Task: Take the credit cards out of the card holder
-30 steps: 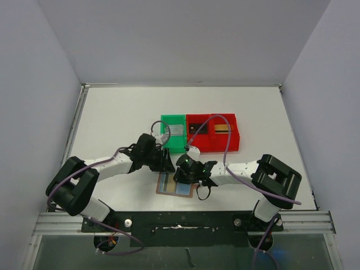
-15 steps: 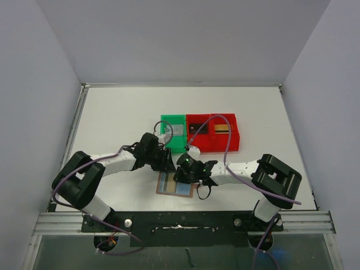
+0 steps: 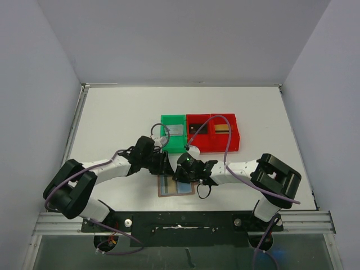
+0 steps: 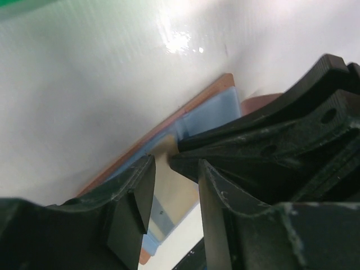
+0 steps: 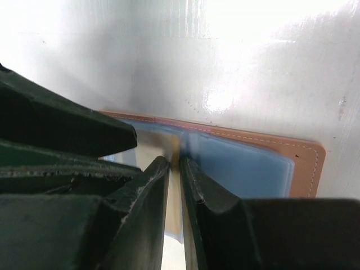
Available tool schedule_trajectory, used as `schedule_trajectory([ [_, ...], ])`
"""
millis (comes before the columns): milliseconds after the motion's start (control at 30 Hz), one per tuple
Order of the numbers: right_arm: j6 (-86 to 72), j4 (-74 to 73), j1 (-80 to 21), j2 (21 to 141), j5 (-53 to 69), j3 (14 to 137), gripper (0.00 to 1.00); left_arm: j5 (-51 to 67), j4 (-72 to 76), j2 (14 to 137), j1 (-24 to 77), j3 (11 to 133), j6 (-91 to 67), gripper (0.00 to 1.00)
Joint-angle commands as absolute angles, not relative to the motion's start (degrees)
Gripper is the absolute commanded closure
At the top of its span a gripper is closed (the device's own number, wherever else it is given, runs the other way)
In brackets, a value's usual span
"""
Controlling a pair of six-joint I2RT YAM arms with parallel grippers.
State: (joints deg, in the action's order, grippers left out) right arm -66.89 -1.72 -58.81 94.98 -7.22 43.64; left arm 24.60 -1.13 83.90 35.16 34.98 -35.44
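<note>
Nearer now, left gripper [image 4: 175,164] hangs spread over the card holder [image 3: 169,187], right gripper [image 5: 174,164] seemingly pinching its tan card [image 4: 180,196].

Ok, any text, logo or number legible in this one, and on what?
No text can be read.
Tan card in the card holder: one small dark mark, too blurred to read.
Silver-grey card in the green bin: too small to read.
Black card and gold-tan card in the red bin: too small to read.
</note>
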Motion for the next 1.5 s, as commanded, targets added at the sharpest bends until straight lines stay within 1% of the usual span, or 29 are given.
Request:
schedule_trajectory([
  [0,-67.00,-4.31,-59.05,103.52,-6.69,39.17,0.82,29.92,-0.64,81.39,35.66,34.39,-36.48,0.66],
  [133,-66.94,-3.71,-58.81,103.39,-6.42,38.85,0.81,28.63,-3.56,81.64,35.62,35.40,-35.37,0.66],
  [233,-66.70,-3.18,-58.87,102.92,-6.24,38.63,0.79,24.16,-6.88,81.04,35.60,36.34,-34.43,0.65],
  [333,-66.12,-3.43,-58.91,102.62,-6.39,38.95,0.75,18.62,-9.11,78.73,35.53,36.82,-35.69,0.64],
  [500,-63.73,-8.96,-60.35,101.59,-9.48,42.85,0.61,8.99,-11.77,71.31,34.86,34.19,-42.19,0.63],
  [600,-61.64,-14.29,-61.76,99.12,-13.21,47.21,0.54,4.82,-13.01,63.67,34.39,31.07,-46.60,0.63],
  [667,-61.17,-18.31,-63.40,97.82,-16.75,51.16,0.45,1.57,-15.33,58.72,33.87,29.34,-48.99,0.61],
  [733,-61.67,-23.18,-64.95,97.57,-20.10,55.28,0.33,-1.51,-18.47,54.13,32.99,28.42,-50.73,0.59],
  [800,-62.80,-27.60,-66.18,98.16,-22.49,58.92,0.29,-4.70,-22.06,50.08,32.10,28.61,-52.18,0.56],
  [933,-64.75,-32.93,-68.45,100.34,-25.27,63.79,0.26,-11.21,-28.38,42.56,31.51,29.80,-54.13,0.52],
  [1100,-65.29,-34.82,-69.79,103.33,-26.40,67.67,0.25,-12.51,-31.15,34.59,31.36,30.19,-56.21,0.50],
  [1300,-66.71,-37.41,-71.95,102.37,-31.70,71.15,0.26,-14.78,-34.61,31.76,31.27,31.55,-56.28,0.49],
  [1467,-65.19,-34.57,-71.40,102.04,-29.74,71.27,0.27,-15.40,-35.33,29.57,31.28,31.99,-55.99,0.49],
])
